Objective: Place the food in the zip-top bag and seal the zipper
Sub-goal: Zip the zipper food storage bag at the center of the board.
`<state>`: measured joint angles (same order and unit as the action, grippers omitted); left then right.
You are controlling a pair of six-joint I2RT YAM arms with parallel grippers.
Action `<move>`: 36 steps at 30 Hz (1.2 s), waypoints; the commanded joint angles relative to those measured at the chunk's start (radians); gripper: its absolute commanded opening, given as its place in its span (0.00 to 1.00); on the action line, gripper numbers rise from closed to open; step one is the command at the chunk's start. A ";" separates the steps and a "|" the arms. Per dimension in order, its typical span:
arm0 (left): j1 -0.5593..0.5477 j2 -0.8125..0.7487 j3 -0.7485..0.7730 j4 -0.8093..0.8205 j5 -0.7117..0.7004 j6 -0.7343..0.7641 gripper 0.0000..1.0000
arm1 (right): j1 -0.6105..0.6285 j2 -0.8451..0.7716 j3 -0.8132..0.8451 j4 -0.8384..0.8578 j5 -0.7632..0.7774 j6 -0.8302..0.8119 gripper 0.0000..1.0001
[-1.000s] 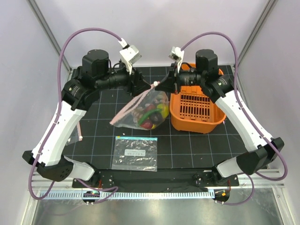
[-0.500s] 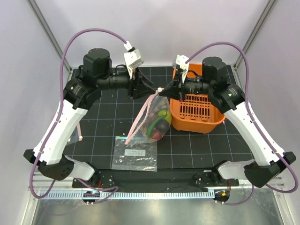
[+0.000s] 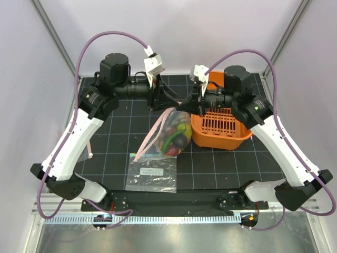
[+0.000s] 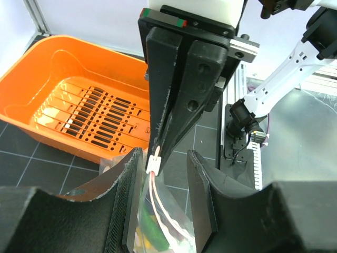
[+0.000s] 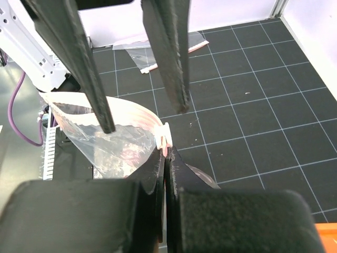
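The clear zip-top bag hangs from its top corner above the mat, with the toy food bunched in its bottom. Its pink zipper runs down and left from that corner. My right gripper is shut on the zipper's end beside the white slider. My left gripper is open, its fingers on either side of the zipper just below the slider, not clamping it. Green food shows through the bag. In the right wrist view, the right gripper pinches the strip.
The orange plastic basket stands right of the bag, under the right arm. A clear bag with a teal strip and white label lies flat at the front. Another clear bag lies on the mat's left side.
The bag has swung from slanting left to hanging lower and straighter. My left gripper has moved right until its open fingers straddle the zipper by the slider. My right gripper still holds the corner.
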<state>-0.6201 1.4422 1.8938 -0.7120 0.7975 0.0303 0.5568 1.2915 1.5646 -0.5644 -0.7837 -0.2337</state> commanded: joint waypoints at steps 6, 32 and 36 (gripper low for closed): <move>-0.003 -0.002 -0.028 0.042 0.012 -0.004 0.43 | 0.008 -0.018 0.035 0.076 -0.009 0.002 0.01; -0.001 -0.086 -0.085 -0.095 -0.219 0.010 0.00 | 0.008 0.078 0.101 0.190 0.066 0.022 0.01; -0.003 -0.135 -0.127 -0.142 -0.256 0.022 0.00 | 0.006 0.106 0.118 0.231 0.176 0.037 0.01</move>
<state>-0.6197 1.3777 1.7889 -0.7559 0.5713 0.0429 0.5800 1.3922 1.6169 -0.4736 -0.7490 -0.1993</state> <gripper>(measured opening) 0.053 0.032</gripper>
